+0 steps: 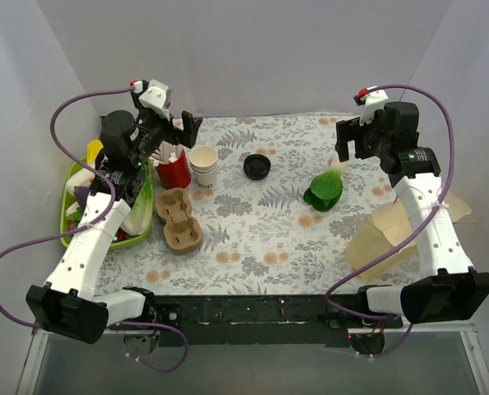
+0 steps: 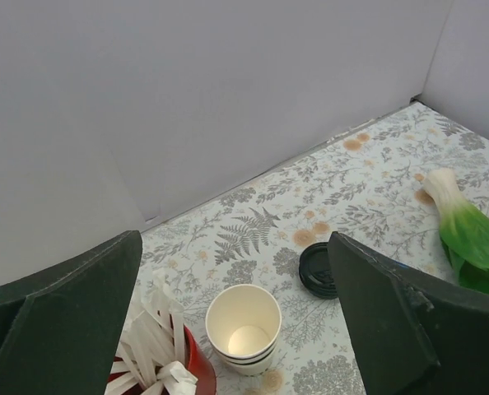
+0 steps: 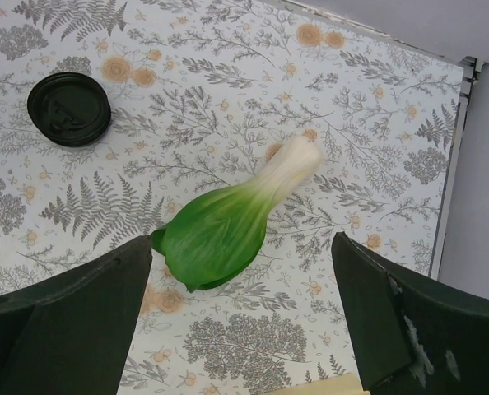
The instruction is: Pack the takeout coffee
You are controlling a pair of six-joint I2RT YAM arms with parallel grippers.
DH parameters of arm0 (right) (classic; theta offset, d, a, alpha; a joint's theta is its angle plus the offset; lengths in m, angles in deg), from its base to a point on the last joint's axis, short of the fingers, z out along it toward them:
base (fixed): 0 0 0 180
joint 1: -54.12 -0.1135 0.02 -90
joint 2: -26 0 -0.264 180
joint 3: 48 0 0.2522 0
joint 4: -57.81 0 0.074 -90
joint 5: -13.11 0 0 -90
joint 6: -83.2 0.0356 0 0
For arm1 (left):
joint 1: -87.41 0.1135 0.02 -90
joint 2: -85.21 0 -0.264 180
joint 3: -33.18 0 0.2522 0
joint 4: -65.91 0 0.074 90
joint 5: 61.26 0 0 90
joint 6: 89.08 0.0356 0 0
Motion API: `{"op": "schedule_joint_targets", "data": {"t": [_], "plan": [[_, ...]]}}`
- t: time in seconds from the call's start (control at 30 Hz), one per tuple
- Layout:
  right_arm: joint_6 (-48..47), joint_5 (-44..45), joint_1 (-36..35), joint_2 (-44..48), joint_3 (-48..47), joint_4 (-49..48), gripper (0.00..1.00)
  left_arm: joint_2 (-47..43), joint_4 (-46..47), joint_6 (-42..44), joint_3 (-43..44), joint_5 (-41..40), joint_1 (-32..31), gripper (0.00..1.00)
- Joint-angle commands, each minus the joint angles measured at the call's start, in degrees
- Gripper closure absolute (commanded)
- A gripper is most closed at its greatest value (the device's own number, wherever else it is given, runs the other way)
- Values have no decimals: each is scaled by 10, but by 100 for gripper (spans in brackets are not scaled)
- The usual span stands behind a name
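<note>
1. The takeout coffee is the hard one: no lidded cream cup can be picked out in any view, so where it sits and which way it points cannot be told
2. The left arm covers the back-left corner from above, cutting off much of the green basket and its jumbled contents
3. On show are a stack of lidless paper cups, upright with its mouth up, and a loose black lid flat just to its right, half hidden by a finger at the left wrist
4. A red cup of white strips is cut off at the left wrist's lower edge
5. Left gripper: jaws spread wide, holding nothing, above the lidless cups
6. Right gripper: wide open too, empty, over the toy bok choy
7. The tabletop has a fern-and-flower print, with plain white walls on three sides
</note>
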Motion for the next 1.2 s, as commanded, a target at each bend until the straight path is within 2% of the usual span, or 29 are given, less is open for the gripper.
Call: {"op": "schedule_joint_targets", "data": {"t": [0.0, 0.1, 0.13, 0.23, 0.27, 0.3, 0.37, 0.4, 0.5, 0.57, 0.6, 0.67, 0.7, 0.8, 1.03, 1.17], "plan": [[7, 4, -5, -7, -21, 5, 2, -10, -45, 25, 3, 59, 1, 2], [-32, -22, -6, -7, -22, 7, 3, -20, -97, 41, 5, 84, 1, 2], [-76, -40, -5, -7, -23, 17, 3, -25, -127, 44, 4, 88, 2, 2], [-164, -158, -12, 3, -28, 67, 2, -32, -195, 50, 7, 114, 1, 2], [-189, -222, -19, 5, -32, 84, 2, -34, -214, 51, 10, 126, 1, 2], [-202, -231, -53, 6, -33, 94, 2, -34, -237, 55, 13, 137, 1, 2], [-239, -192, -114, 6, -30, 129, 5, -36, -301, 72, 15, 165, 1, 2], [-253, -187, -169, 6, -26, 146, 7, -36, -319, 75, 12, 168, 1, 2], [-270, -188, -223, 21, 22, 167, 22, -42, -388, 96, -5, 178, 1, 2], [-284, -197, -234, 36, 63, 195, 32, -46, -398, 97, -15, 171, 0, 2], [-310, -197, -246, 40, 75, 209, 42, -50, -402, 97, -26, 167, 0, 2], [-327, -188, -253, 50, 106, 237, 55, -57, -402, 97, -35, 157, -1, 2], [-344, -186, -255, 53, 113, 267, 70, -62, -400, 97, -42, 154, -2, 2], [-380, -148, -255, 73, 144, 315, 98, -67, -401, 106, -55, 146, -2, 2], [-485, 32, -252, 124, 210, 368, 99, -42, -453, 159, -72, 145, -4, 2], [-512, 65, -222, 132, 228, 360, 99, -6, -469, 155, -60, 118, -5, 2]]}}
